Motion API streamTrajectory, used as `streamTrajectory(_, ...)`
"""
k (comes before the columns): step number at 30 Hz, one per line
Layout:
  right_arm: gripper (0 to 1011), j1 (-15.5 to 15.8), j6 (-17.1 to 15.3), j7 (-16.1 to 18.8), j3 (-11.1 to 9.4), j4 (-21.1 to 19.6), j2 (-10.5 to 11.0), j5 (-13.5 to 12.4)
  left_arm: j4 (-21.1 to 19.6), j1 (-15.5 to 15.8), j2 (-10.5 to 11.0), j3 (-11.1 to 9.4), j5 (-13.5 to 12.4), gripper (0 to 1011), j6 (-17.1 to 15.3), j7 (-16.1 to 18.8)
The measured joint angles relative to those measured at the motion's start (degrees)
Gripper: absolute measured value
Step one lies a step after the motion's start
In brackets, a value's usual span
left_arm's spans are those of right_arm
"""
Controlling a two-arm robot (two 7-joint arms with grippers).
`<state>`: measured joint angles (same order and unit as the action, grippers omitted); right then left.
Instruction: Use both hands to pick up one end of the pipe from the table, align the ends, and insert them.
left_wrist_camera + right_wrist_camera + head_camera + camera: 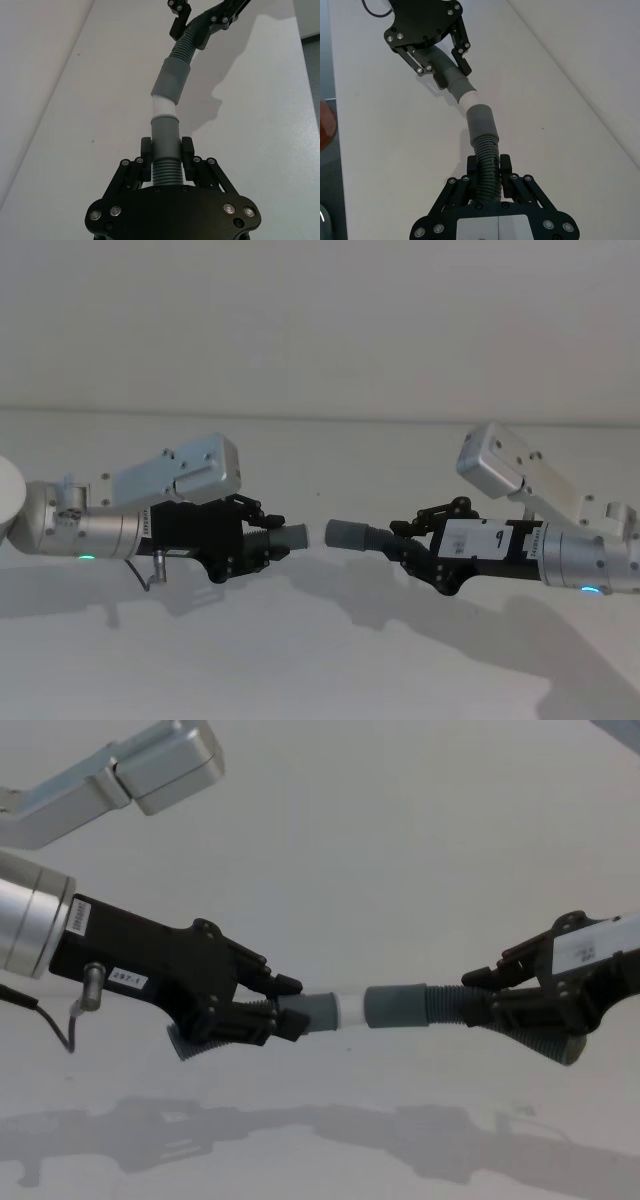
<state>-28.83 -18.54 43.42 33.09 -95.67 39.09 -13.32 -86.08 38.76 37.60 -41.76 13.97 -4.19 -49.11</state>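
1. The left gripper [262,538] was seen at the left of the head view, raised above the table [300,670], its fingers [146,152] clamped on the smooth grey cuff of the left pipe piece [165,150], where it meets the ribbed body.
2. That piece was pointed toward the robot's right, with the front of its smooth grey cuff and narrower white tip [350,1010] projecting past the fingers.
3. The right gripper [412,540] was seen at the right of the head view, also off the table, its fingers [506,170] clenched on the ribbed body of the right pipe piece [485,150].
4. The right piece's wider grey socket [395,1003] was directed toward the robot's left, facing the white tip.
5. In the chest view the tip and the socket were shown at nearly one height, end to end, with the tip meeting the socket's mouth or lying just beside it.
6. In the head view a small gap was seen between the two ends; whether they touched could not be settled from the views.
7. In both wrist views the two pieces were seen meeting at a slight angle rather than in one straight line, with most of the white tip left uncovered.
8. Both pieces were held in the air between the two grippers, and shadows of the arms were cast on the table beneath.
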Motion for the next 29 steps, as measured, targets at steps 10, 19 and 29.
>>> streamTrajectory(10, 268, -0.1, 0.2, -0.1, 0.5, -0.1, 0.4, -0.3, -0.1, 0.2, -0.2, -0.3, 0.5, 342, 0.0, 0.0)
streamTrajectory(19, 268, -0.3, 0.7, -0.3, 1.0, 0.5, 0.5, -0.7, -0.3, 0.2, -0.2, -0.4, 1.3, 342, 0.1, -0.3)
streamTrajectory(29, 268, -0.4, 1.0, -0.3, 1.3, 0.8, 0.5, -1.0, -0.5, 0.1, 0.0, -0.5, 1.9, 342, 0.1, -0.6)
